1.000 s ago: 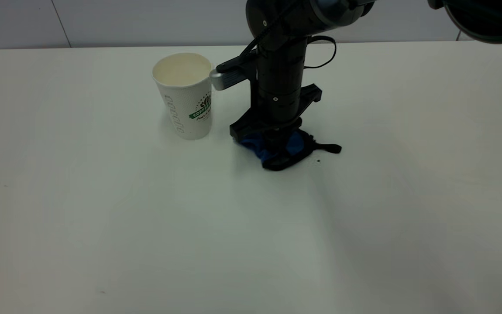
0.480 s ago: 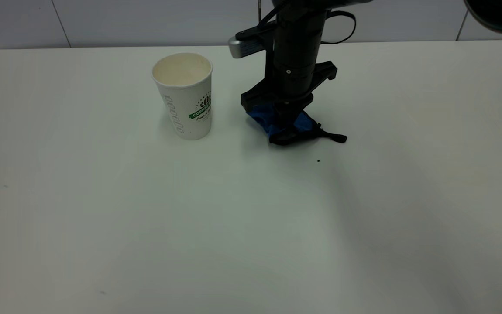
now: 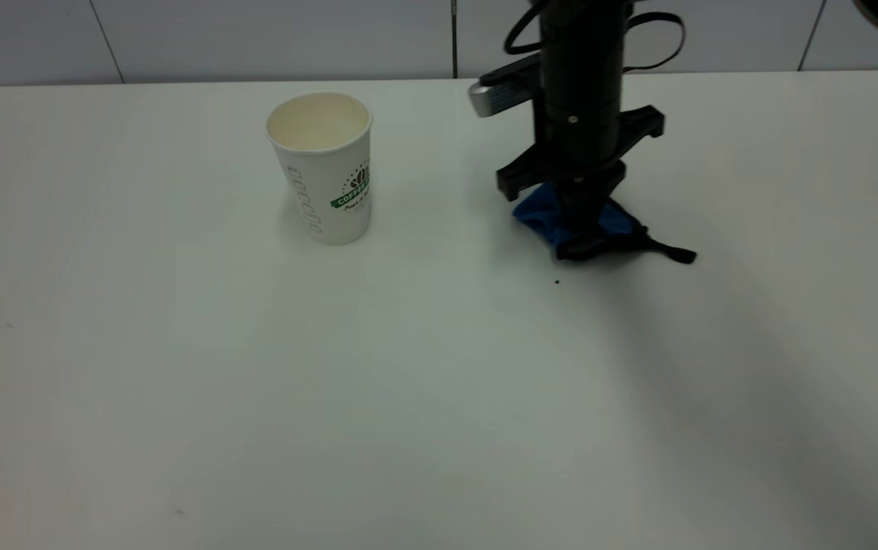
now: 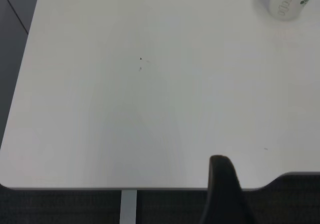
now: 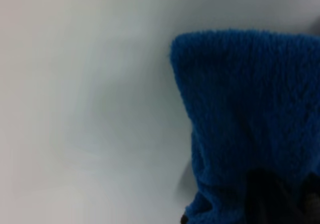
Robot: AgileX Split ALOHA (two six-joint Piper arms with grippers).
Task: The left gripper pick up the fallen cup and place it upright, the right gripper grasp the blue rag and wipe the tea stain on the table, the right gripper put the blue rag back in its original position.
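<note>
Right gripper [image 3: 578, 229] points straight down from a tall black arm toward the far right of the table [image 3: 179, 397], its fingers clamped on the blue rag [image 3: 546, 218], which bunches beneath it with a short black loop trailing to the right on the white surface. Holding the cloth from above like this would let the arm press and drag it, and also carry it to its resting spot. The cup [image 3: 324, 168] stands upright and untouched, well apart to the left, so that part of the job looks done. No tea stain can be made out; only a tiny dark speck lies just in front of the rag. Open table stretches wide in front and to the right, with the back edge close behind the arm. From the left wrist, the left gripper [image 4: 222, 191] hangs over the table's near edge, far from the cup [image 4: 287, 3]; only one dark finger shows, so whether it is apart or together cannot be told. From the right wrist, the blue rag [image 5: 250, 114] fills one side, bare table [image 5: 75, 108] beside it.
</note>
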